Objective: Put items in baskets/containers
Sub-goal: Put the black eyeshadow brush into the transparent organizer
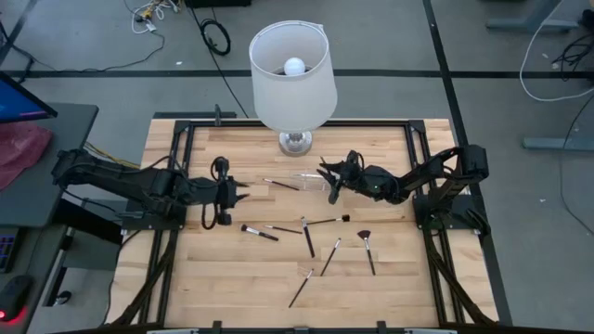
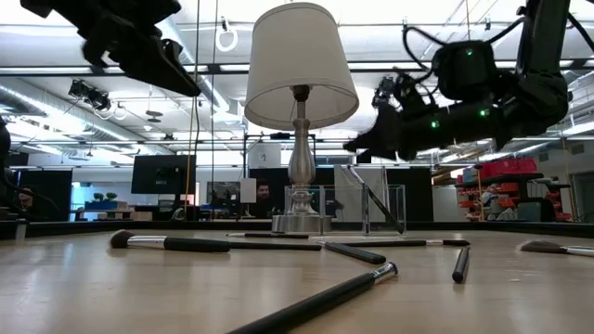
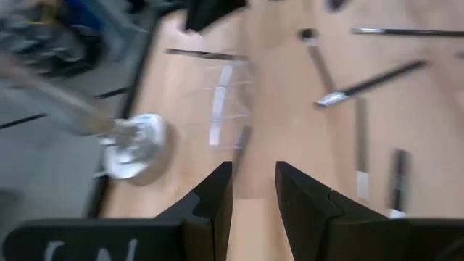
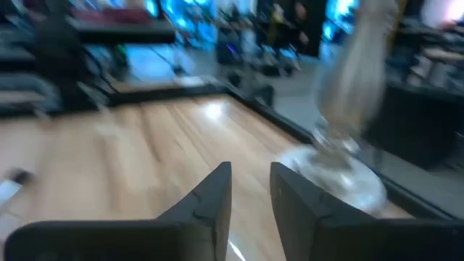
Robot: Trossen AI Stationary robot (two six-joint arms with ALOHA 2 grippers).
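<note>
No writing reads anywhere. My right claw (image 1: 331,176), slightly parted and empty, hovers over the clear box (image 1: 311,180) near the table's (image 1: 232,278) far edge; my left claw (image 1: 240,193), slightly parted, empty.

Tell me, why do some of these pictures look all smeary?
Both wrist views are motion-blurred: in the left wrist view the clear box and lamp base smear; in the right wrist view the background streaks. The high view stays sharp; the low view's nearest brush is soft.

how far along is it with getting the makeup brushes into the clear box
Early. Done: one brush leans inside the clear box. In hand: nothing; the left gripper and the right gripper hang empty above the table, the right beside the box. Left: several brushes on the wood, including the fan brush.
</note>
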